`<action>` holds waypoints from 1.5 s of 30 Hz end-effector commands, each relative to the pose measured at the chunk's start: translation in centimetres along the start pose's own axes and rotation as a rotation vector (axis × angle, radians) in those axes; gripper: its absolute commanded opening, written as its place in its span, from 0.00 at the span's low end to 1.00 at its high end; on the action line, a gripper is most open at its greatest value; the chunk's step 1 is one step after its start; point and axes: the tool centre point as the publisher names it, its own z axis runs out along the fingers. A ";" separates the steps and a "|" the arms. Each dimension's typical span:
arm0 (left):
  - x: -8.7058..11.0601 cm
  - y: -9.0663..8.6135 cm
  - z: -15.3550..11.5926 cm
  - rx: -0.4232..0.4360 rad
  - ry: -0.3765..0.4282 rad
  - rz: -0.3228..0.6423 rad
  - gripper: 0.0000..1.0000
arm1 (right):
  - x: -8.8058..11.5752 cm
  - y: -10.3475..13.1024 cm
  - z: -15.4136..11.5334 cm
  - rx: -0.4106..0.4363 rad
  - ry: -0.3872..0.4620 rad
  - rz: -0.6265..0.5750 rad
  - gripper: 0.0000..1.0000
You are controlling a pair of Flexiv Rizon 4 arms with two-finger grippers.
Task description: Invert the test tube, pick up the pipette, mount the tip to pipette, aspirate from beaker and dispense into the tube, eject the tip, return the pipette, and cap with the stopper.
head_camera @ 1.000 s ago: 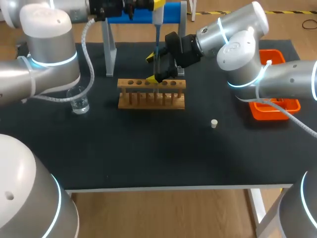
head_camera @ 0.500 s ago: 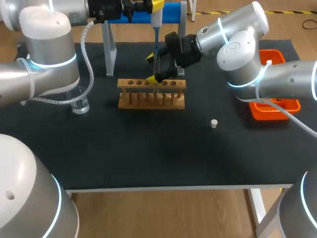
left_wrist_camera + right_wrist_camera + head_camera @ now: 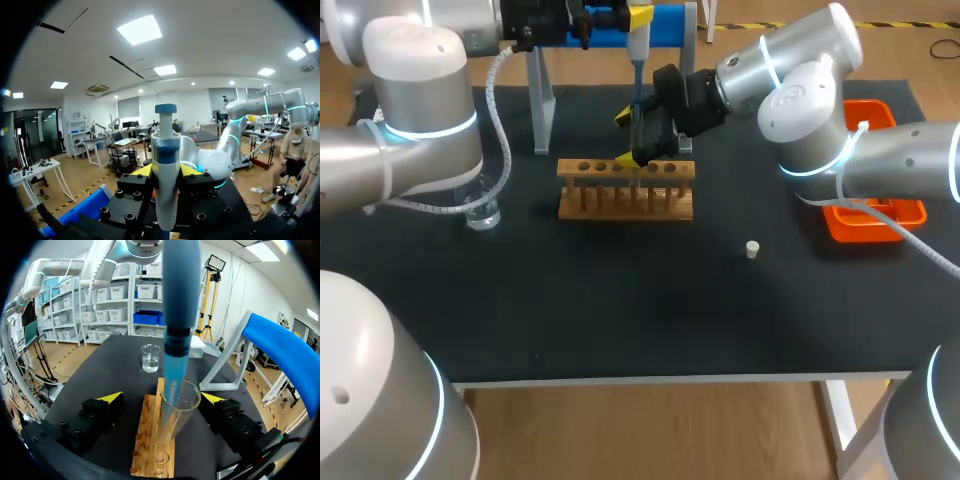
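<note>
Dispensing into the test tube (image 3: 176,412) seems the step in hand: the left pincer (image 3: 165,172) clamps the pipette (image 3: 165,150) above the tube in the rack (image 3: 625,190) at the far middle of the tabletop (image 3: 620,300), the right pincer (image 3: 162,398) stands wide around the tube, and next the pipette should lift straight out.

— Where is free room found on the tabletop (image 3: 620,320)?
— Along the front; only the stopper (image 3: 752,249) lies there.
— And above the rack (image 3: 626,188)?
— It is blocked by the right claw (image 3: 628,138) and by the pipette (image 3: 637,42) held in the left claw (image 3: 166,172). The beaker (image 3: 480,210) is half covered by the left arm (image 3: 420,120).
</note>
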 end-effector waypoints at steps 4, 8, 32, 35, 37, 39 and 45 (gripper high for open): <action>-0.2 0.3 0.2 -0.003 0.004 -0.004 0.00 | -0.1 0.0 -0.1 0.002 0.004 0.000 1.00; -0.2 0.3 0.3 -0.004 0.004 -0.006 0.00 | -0.1 0.0 -0.1 0.002 0.004 0.000 1.00; -0.3 0.2 0.4 -0.007 0.007 -0.001 0.00 | 0.1 -0.3 -0.6 -0.014 -0.002 -0.006 1.00; -0.3 0.2 0.4 -0.009 0.008 -0.002 0.00 | 0.1 -0.4 -0.7 -0.015 -0.002 -0.008 1.00; -0.3 0.2 0.4 -0.010 0.008 -0.002 0.00 | 0.1 -0.4 -0.7 -0.014 -0.002 -0.009 1.00; -0.2 0.2 0.4 -0.011 0.009 -0.002 0.00 | 0.1 -0.5 -0.8 -0.012 -0.002 -0.011 1.00; -0.2 0.2 0.5 -0.014 0.012 -0.003 0.00 | 0.1 -0.6 -0.9 -0.009 -0.001 -0.013 1.00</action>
